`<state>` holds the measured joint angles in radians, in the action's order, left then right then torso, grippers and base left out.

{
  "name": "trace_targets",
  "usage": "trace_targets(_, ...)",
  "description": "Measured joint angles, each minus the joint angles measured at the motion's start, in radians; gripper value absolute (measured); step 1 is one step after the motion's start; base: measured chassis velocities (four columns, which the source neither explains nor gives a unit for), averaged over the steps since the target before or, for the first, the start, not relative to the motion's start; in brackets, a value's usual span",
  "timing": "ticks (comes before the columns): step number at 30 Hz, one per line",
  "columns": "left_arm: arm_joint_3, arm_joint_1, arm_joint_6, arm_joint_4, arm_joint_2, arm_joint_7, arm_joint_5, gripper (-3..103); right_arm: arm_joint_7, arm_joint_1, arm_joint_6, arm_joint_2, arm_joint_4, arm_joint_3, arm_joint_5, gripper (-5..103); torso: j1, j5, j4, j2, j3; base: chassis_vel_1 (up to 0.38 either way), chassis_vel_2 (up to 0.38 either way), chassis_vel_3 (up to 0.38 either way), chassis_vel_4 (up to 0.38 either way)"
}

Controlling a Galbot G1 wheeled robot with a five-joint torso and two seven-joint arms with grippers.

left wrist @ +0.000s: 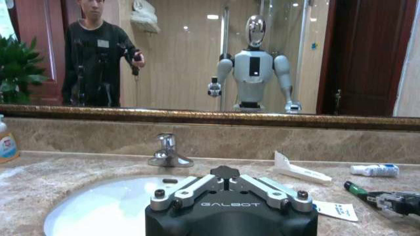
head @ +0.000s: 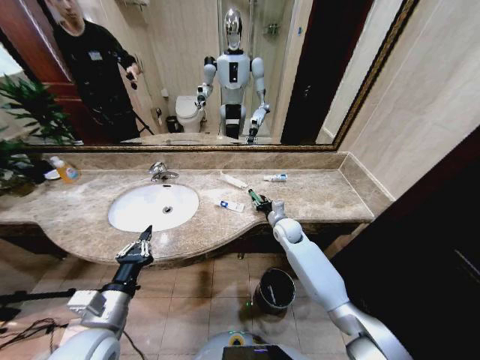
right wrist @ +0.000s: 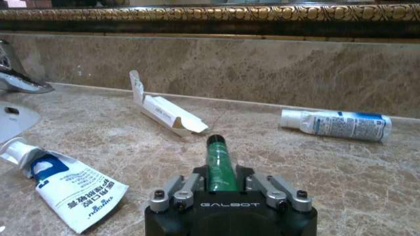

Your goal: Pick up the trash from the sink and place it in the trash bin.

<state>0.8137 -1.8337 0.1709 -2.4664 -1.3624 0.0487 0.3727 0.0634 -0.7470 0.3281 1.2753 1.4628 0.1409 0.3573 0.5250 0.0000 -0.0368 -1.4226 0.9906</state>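
Note:
My right gripper (head: pixel 264 205) hovers low over the marble countertop (head: pixel 315 196), right of the white sink (head: pixel 154 207), closing on a slim green lighter (head: pixel 256 199). From the right wrist, the lighter (right wrist: pixel 220 162) pokes out between the jaws. Around it lie a white tube (right wrist: pixel 66 187), an opened white carton (right wrist: pixel 167 110) and a blue-white tube (right wrist: pixel 338 124). My left gripper (head: pixel 137 244) hangs shut at the counter's front edge, before the basin. The black trash bin (head: pixel 274 290) stands on the floor below the counter.
A chrome tap (head: pixel 159 171) stands behind the basin and an orange bottle (head: pixel 66 171) at the far left by a plant (head: pixel 22 112). A large mirror (head: pixel 315 67) backs the counter. A dark door (head: pixel 442 225) bounds the right side.

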Motion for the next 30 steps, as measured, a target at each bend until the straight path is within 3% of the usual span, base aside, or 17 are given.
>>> trace_targets(2,0.0,0.0,0.0,0.0,0.0,0.0,0.0,0,0.0,-0.004,-0.007,-0.003,0.004,-0.001,0.0,18,0.0,0.0,0.0,0.0,0.0,0.0,0.0,0.0,0.0)
trace_targets(9,0.0,0.0,0.0,0.0,0.0,0.0,0.0,0,0.004,-0.029,-0.021,-0.017,0.041,0.001,0.002,3,0.0,0.0,0.0,0.0,0.0,0.0,0.0,0.0,0.0)
trace_targets(21,0.0,0.0,0.0,0.0,0.0,0.0,0.0,0,0.012,-0.122,-0.046,-0.074,0.178,0.051,0.017,3,0.0,0.0001,-0.0001,0.0,0.0,0.0,0.0,0.0,0.0)
trace_targets(30,0.0,0.0,0.0,0.0,0.0,0.0,0.0,0,-0.002,-0.265,-0.064,-0.139,0.307,0.17,0.052,3,0.0,0.0003,0.0001,0.0,0.0,0.0,0.0,0.0,0.0)
